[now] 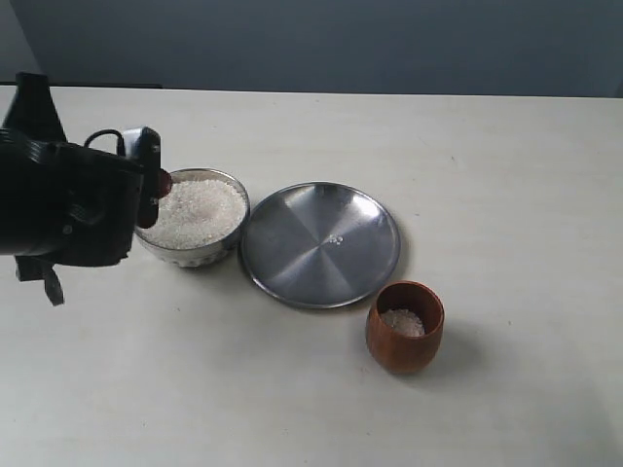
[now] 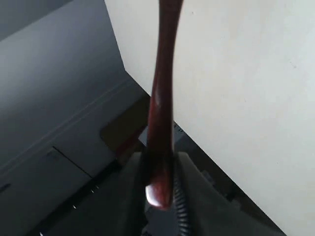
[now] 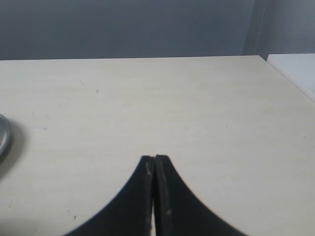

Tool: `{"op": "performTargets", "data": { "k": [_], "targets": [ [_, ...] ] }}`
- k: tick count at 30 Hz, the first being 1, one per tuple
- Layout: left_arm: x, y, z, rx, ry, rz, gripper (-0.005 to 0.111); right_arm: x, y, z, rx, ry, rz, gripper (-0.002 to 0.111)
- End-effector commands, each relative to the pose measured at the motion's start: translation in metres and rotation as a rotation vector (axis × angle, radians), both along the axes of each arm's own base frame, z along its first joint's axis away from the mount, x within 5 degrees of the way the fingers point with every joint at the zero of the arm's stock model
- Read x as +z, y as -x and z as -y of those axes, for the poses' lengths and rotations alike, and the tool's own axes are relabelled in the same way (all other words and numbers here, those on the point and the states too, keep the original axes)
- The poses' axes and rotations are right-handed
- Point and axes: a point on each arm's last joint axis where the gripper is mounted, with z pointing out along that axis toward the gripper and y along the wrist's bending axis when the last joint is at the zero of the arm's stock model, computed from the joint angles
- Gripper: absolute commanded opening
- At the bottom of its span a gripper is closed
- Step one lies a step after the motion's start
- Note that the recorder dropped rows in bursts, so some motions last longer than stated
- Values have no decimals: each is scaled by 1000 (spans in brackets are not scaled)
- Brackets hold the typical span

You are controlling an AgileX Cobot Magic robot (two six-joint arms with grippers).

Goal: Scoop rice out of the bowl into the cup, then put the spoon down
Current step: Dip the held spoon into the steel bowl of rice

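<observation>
The steel bowl (image 1: 232, 239) stands left of centre, heaped with white rice (image 1: 200, 211). My left gripper (image 1: 156, 190) hovers at the bowl's left rim, shut on the reddish-brown wooden spoon (image 2: 162, 113); its handle runs up between the fingers in the left wrist view, and only a small dark-red bit of the spoon (image 1: 164, 182) shows in the exterior view. The spoon's head is out of view. The brown wooden cup (image 1: 404, 345) stands at the front right with some rice (image 1: 402, 321) inside. My right gripper (image 3: 155, 160) is shut on nothing above bare table.
A wide flat steel plate (image 1: 292, 263) lies between bowl and cup, with a few stray grains (image 1: 335, 238) near its middle. Its edge (image 3: 4, 137) shows in the right wrist view. The pale table (image 1: 506, 195) stretches right and forward.
</observation>
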Motion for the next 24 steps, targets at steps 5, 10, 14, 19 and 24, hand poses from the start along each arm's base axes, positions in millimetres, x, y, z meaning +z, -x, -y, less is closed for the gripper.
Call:
{"op": "performTargets", "data": {
  "k": [5, 10, 14, 19, 24],
  "targets": [
    [-17, -6, 24, -76, -58, -41, 0, -1, 0, 0, -2, 7, 3, 0],
    [-21, -7, 25, -87, -80, -61, 0, -1, 0, 0, -2, 7, 3, 0],
    [-28, -8, 26, -90, -96, -80, 0, -1, 0, 0, -2, 7, 3, 0],
    [-29, -9, 26, -92, -100, -84, 0, -1, 0, 0, -2, 7, 3, 0],
    [-27, -11, 29, -70, -71, -81, 0, -1, 0, 0, -2, 7, 3, 0]
  ]
}}
